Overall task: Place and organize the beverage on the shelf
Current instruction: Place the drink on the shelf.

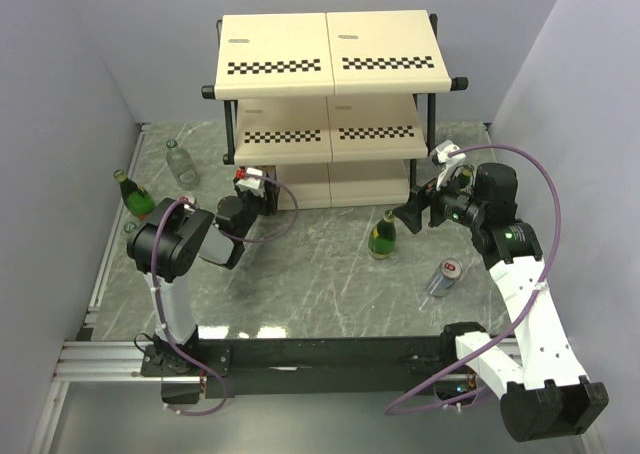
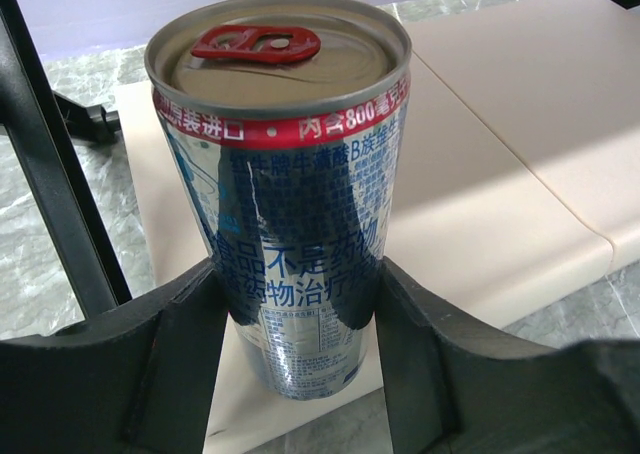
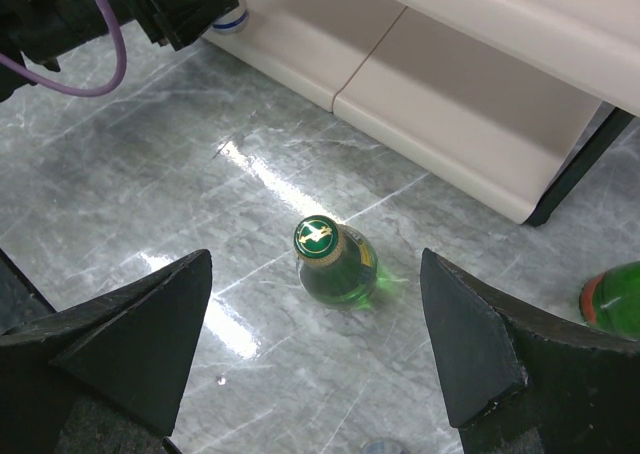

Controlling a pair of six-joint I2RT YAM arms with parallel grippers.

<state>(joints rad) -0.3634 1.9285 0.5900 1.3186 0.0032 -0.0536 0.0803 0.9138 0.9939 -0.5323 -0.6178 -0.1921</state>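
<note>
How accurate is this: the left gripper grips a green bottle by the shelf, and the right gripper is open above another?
Wrong object: the left wrist view shows the left gripper gripping a silver can instead. The rest stands.

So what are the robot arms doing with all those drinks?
The left gripper is closed on a silver and blue drink can, standing it at the edge of the lowest board of the cream shelf. The right gripper hangs open above an upright green glass bottle on the grey marble table. More bottles and cans wait on the table.
</note>
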